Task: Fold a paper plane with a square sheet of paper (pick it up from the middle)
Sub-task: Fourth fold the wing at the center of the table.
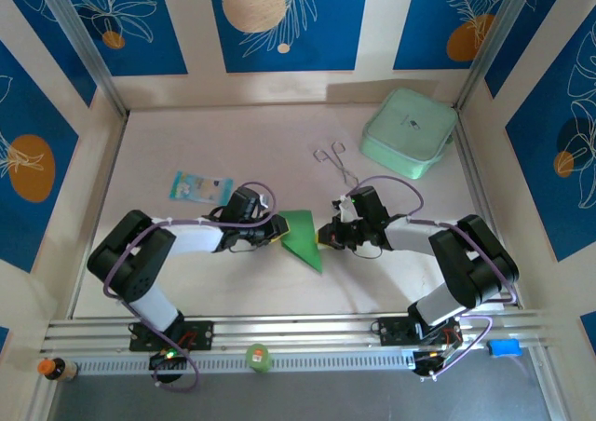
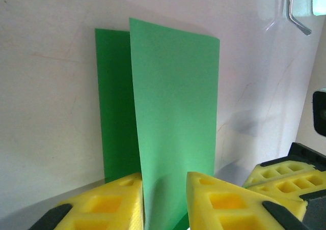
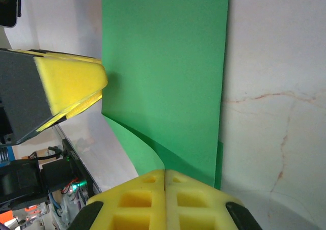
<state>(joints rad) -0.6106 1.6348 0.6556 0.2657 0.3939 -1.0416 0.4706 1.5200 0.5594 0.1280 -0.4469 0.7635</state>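
Observation:
The square sheet of paper (image 1: 303,237) is bright green and folded over on itself, standing between the two grippers at mid-table. In the left wrist view the sheet (image 2: 173,97) runs up between the yellow pads of my left gripper (image 2: 164,179). It lies against the left pad, with a gap to the right one. My left gripper (image 1: 279,235) is open around the paper's edge. My right gripper (image 3: 165,171) has its pads pressed together on the sheet's (image 3: 163,62) curled near edge. The right gripper (image 1: 324,235) faces the left one. The paper plane is not made yet.
A pale mint box (image 1: 410,132) sits at the back right, with metal forceps (image 1: 335,163) lying in front of it. A light-blue packet (image 1: 199,187) lies behind the left arm. On the front rail are a small green object (image 1: 258,357) and an orange-capped bottle (image 1: 54,369).

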